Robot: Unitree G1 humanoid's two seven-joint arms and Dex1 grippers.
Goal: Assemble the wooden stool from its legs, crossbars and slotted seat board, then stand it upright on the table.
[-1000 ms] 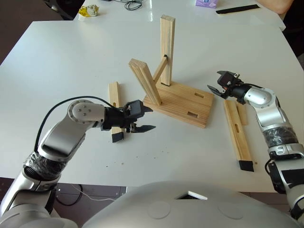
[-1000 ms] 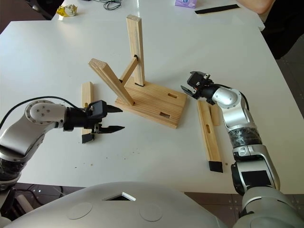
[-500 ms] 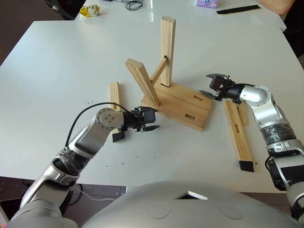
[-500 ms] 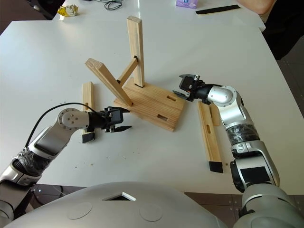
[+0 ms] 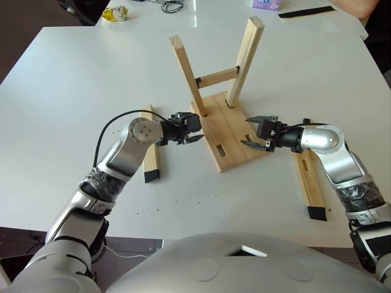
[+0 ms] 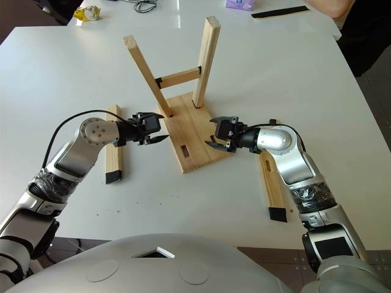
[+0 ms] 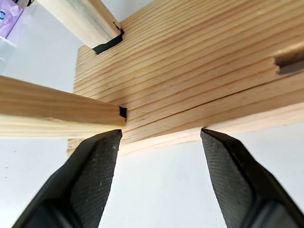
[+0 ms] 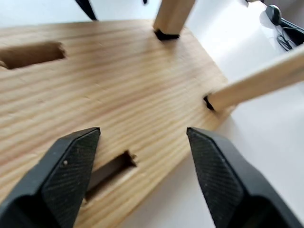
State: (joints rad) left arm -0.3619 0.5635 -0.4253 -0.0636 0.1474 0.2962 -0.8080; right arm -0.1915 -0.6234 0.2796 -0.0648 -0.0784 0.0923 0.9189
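Observation:
The slotted seat board (image 5: 227, 139) lies flat in the middle of the table. Two legs (image 5: 187, 73) (image 5: 245, 58) stand in it, joined by a crossbar (image 5: 217, 77). Two slots (image 8: 112, 169) in the board are empty. My left gripper (image 5: 194, 129) is open at the board's left edge, near the foot of the left leg; its fingers (image 7: 95, 180) point at that edge. My right gripper (image 5: 256, 133) is open at the board's right edge, its fingertips (image 8: 76, 156) over the board (image 8: 118, 76). A loose leg (image 5: 150, 149) lies left of the board, another (image 5: 307, 183) to the right.
At the table's far edge lie a yellow wrapper (image 5: 114, 13), cables (image 5: 171, 5), a purple box (image 5: 266, 4) and a black strip (image 5: 305, 11). Bare white tabletop (image 5: 73, 79) stretches to the left and in front of the board.
The board with its two legs has turned on the table and the legs still stand in it. Both grippers have closed in on the board's opposite edges.

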